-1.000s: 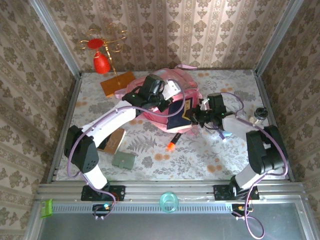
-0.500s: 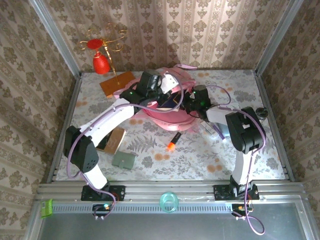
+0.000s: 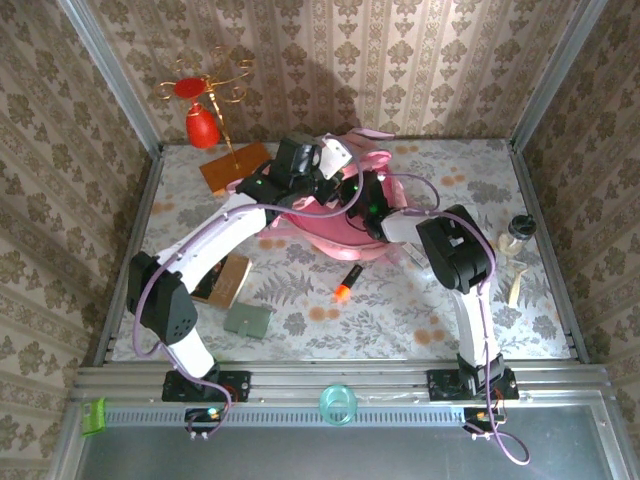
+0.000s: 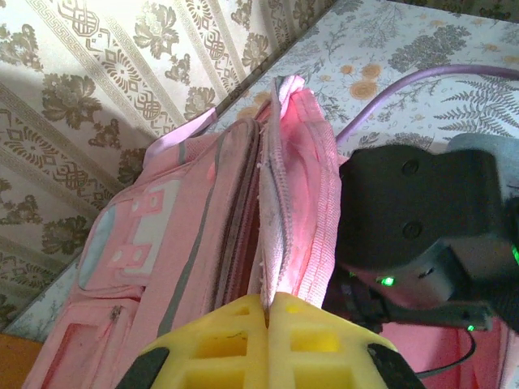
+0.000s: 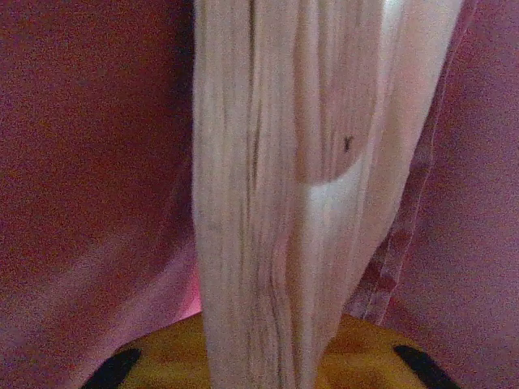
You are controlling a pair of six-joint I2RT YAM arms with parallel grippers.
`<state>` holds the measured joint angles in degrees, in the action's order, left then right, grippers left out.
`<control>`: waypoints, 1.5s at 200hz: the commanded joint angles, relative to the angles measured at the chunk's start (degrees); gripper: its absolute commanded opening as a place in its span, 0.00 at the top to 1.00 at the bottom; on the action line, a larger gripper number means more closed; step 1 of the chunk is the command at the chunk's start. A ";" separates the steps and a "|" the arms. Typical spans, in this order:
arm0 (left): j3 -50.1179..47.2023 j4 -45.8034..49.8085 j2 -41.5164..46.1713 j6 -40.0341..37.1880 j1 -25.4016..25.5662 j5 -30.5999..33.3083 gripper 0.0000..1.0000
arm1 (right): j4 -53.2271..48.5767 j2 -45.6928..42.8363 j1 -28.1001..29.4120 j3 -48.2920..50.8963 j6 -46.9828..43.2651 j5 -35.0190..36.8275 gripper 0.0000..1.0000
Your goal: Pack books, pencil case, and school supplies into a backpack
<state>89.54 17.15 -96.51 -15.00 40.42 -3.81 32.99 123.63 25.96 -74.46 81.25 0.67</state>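
Backpack (image 3: 335,232), pink, at 12 o'clock of table (image 3: 420,310). Left gripper (image 4: 266,312) pinched shut on its zip rim, presumably holding the mouth open. Right gripper (image 5: 259,361) inside, clamping book (image 5: 268,162), likely for stowing. Marker (image 3: 346,283) loose at backpack's 6 o'clock; tan book (image 3: 225,282) at 8 o'clock.

From overhead, the right gripper (image 3: 368,210) is sunk into the mouth of the backpack (image 3: 335,235), and pink cloth hides its fingertips. Its wrist camera sits so close that the book (image 5: 268,203) pinched between the yellow fingers (image 5: 162,361) is only a blurred pale slab running off the top edge, its cover unseen. The left gripper (image 4: 268,306), clamped on the backpack's zip edge, is cut off by the bottom edge.
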 commanded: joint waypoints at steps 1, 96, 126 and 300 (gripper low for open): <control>3.70 -4.64 0.25 1.93 -0.28 -1.89 1.00 | -0.12 -2.90 -0.40 -0.16 -2.81 4.46 0.66; -6.53 -9.74 1.47 -1.19 -0.31 -4.82 1.00 | -20.83 -40.85 -10.91 28.54 -26.00 -6.89 0.49; -13.09 -10.48 -0.02 -5.91 3.02 -1.04 1.00 | -35.27 -51.39 -17.10 28.14 -36.14 -7.22 0.47; -33.04 2.65 16.96 32.77 -5.88 7.90 0.42 | -48.66 -52.74 -1.93 25.84 -51.93 -16.98 0.43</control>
<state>63.86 10.39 -90.56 1.15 41.67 -2.66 -12.60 69.28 14.55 -45.95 34.22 -13.87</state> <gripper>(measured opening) 0.563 0.562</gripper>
